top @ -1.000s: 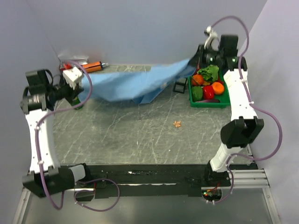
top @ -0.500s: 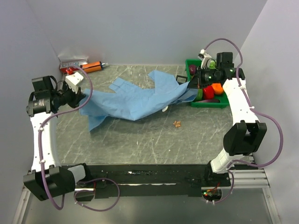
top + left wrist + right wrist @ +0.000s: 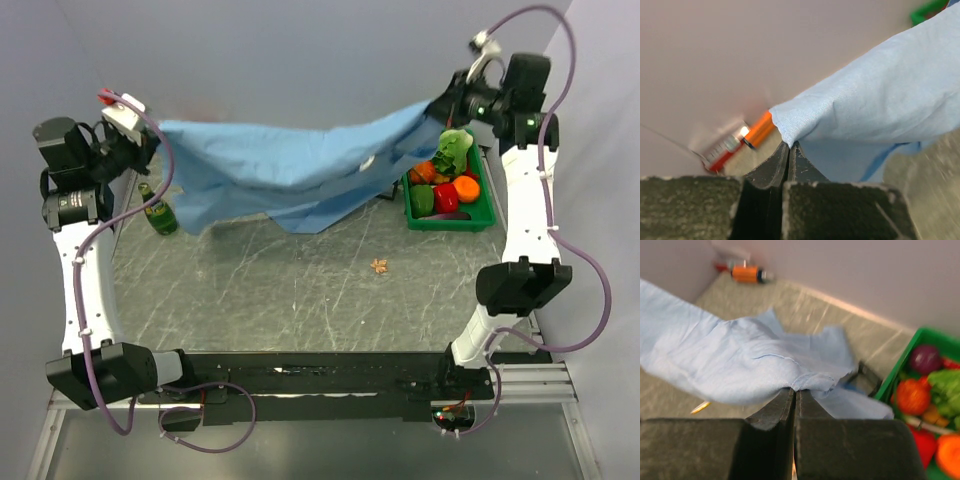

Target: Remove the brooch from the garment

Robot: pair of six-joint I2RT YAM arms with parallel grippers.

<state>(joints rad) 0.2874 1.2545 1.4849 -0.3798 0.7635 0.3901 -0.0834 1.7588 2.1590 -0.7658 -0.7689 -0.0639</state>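
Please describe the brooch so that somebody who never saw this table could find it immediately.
Start from the grey marbled table; a blue shirt hangs stretched across its far side and a green tray sits at the right. Slightly nearer than the tray's left corner, on bare tabletop, lies the brooch. It is tiny, brownish-gold, alone and touching nothing.

There is one shirt, one brooch, one green bottle and one orange tube. One green tray holds several vegetables.
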